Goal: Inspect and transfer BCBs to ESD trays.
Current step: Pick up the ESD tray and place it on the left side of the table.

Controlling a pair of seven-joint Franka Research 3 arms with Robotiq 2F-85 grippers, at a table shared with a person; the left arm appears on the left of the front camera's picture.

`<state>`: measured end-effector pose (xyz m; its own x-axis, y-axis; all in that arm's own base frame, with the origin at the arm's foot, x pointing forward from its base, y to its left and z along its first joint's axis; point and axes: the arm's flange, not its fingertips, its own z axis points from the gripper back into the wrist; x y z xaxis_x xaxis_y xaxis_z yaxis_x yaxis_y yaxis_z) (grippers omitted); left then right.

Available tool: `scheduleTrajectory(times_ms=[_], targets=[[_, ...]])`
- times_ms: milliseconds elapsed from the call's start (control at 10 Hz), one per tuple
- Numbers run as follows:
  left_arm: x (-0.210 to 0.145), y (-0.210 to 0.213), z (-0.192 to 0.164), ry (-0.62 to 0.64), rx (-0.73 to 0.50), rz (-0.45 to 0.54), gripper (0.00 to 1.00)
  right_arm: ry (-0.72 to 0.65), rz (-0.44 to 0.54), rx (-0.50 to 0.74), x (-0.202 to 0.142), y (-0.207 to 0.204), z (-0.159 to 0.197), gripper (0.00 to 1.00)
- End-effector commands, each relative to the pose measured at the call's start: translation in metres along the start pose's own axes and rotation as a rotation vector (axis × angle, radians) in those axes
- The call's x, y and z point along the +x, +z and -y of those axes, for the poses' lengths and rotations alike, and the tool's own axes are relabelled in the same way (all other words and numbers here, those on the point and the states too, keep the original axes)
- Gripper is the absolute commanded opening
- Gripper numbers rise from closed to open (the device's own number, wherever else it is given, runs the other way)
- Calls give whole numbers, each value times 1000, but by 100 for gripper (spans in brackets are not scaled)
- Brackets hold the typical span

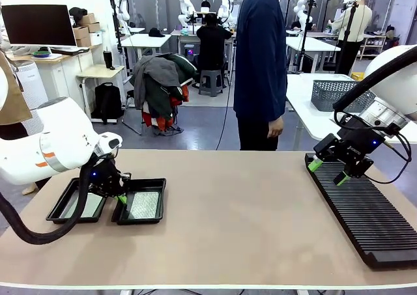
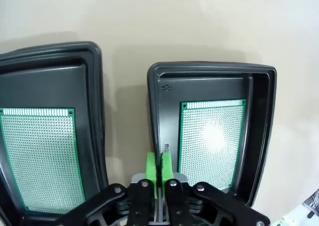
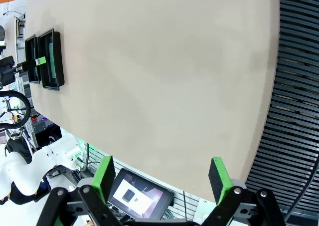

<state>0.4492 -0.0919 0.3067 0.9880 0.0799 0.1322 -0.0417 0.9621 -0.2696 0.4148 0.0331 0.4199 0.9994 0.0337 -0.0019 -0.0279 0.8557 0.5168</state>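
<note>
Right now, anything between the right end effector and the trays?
Nothing visible. The right end effector hangs open above the slotted rack, and bare tabletop runs from there to the two trays. Each tray already holds a board; the left end effector sits at the right tray's left rim.

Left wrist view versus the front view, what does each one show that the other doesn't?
Left wrist alone: the fine hole grid on the thin green circuit boards, and the small gap between the left pincer's pads at a shallow black plastic tray's rim.

Front alone: the right pincer open above the long black ribbed rack, and a person in dark blue.

Both: two trays side by side on the beige table, a board in each.
</note>
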Motion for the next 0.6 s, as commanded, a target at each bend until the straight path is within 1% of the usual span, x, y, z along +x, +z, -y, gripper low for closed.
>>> scheduleTrajectory(times_ms=[0,100,200,300,400,500], targets=[[1,10,15,-12,39,5,24,-21,15,-5,2,-2,-1,100],[2,14,21,-11,61,4,39,-21,15,-5,2,-2,-1,100],[3,19,27,-16,82,-2,42,-21,15,-5,2,-2,-1,100],[4,23,30,6,104,-6,56,-21,15,-5,2,-2,-1,100],[5,27,33,9,140,-18,60,-21,15,-5,2,-2,-1,100],[5,32,35,13,170,-25,74,-21,15,-5,2,-2,-1,100]])
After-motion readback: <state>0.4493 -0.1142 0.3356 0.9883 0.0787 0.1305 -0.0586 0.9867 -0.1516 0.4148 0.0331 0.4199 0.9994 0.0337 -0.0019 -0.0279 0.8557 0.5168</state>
